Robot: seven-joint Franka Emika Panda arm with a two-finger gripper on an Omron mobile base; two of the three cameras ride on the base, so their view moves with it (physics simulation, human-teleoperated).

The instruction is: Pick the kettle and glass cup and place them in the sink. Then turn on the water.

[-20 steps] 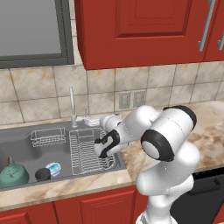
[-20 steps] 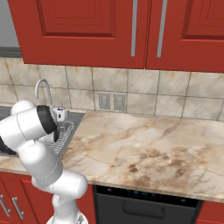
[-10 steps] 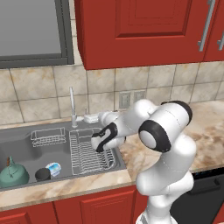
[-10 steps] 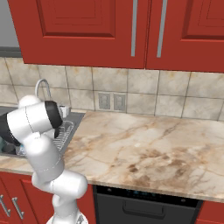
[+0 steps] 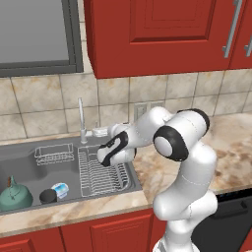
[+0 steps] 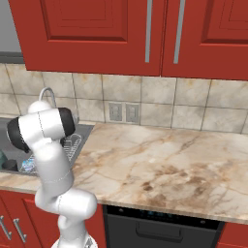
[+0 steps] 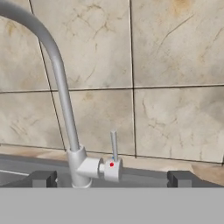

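Kettle (image 5: 15, 195) and glass cup (image 5: 47, 196) are seated in the sink (image 5: 29, 160) at its near left (cup just right of kettle). Gripper (image 7: 111, 178) is held with jaws spread wide, empty, facing the faucet (image 7: 65, 105) lever (image 7: 113, 146), well right of both.

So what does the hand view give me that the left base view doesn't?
Hand view alone: the faucet's lever handle standing upright, with a red dot on its hub, and the open pincer aimed at it. Left base view alone: the kettle and glass cup sitting in the sink, beside the dish rack. Both: the faucet, no water running, and the tiled wall.
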